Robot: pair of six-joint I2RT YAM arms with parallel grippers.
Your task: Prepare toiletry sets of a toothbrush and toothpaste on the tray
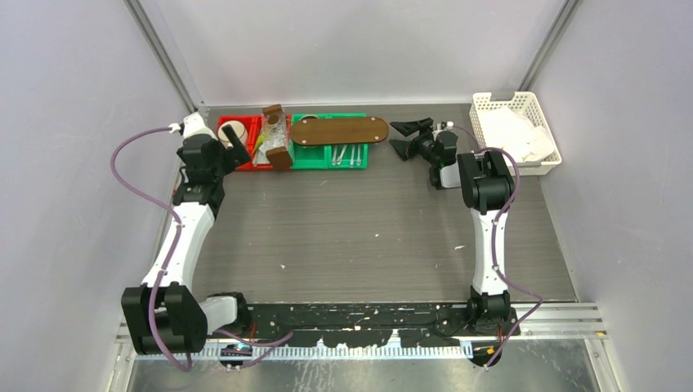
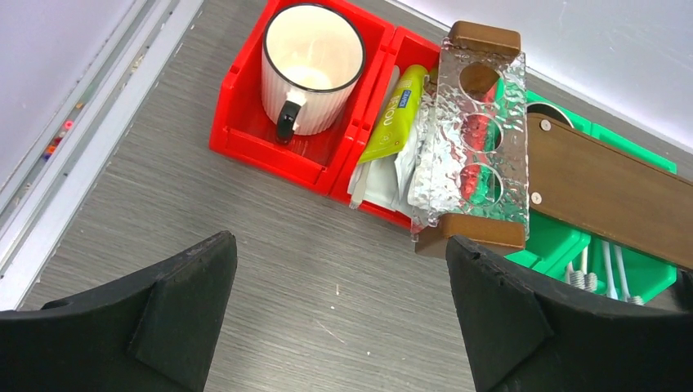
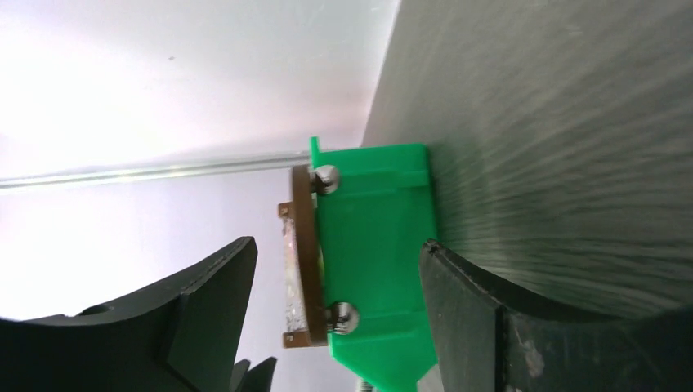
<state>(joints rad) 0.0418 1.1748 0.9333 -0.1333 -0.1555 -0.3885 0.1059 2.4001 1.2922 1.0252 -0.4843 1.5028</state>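
Note:
A yellow-green tube (image 2: 398, 114) and whitish tubes (image 2: 382, 175) lie in the right red bin (image 2: 364, 184). Slim silvery-white toothbrushes (image 2: 606, 269) lie in a green bin (image 1: 347, 155) under the brown oval wooden tray (image 1: 339, 131), which rests on the green bins. My left gripper (image 2: 339, 261) is open and empty over bare table just in front of the red bins. My right gripper (image 1: 413, 137) is open and empty, turned sideways just right of the tray's end. In the right wrist view the tray edge (image 3: 304, 253) and the green bin's end (image 3: 376, 245) show between the fingers.
A white ribbed mug (image 2: 310, 65) stands in the left red bin. A clear embossed holder with round holes and wooden ends (image 2: 470, 139) lies across the red and green bins. A white basket (image 1: 516, 131) of white items stands at the back right. Walls enclose the table.

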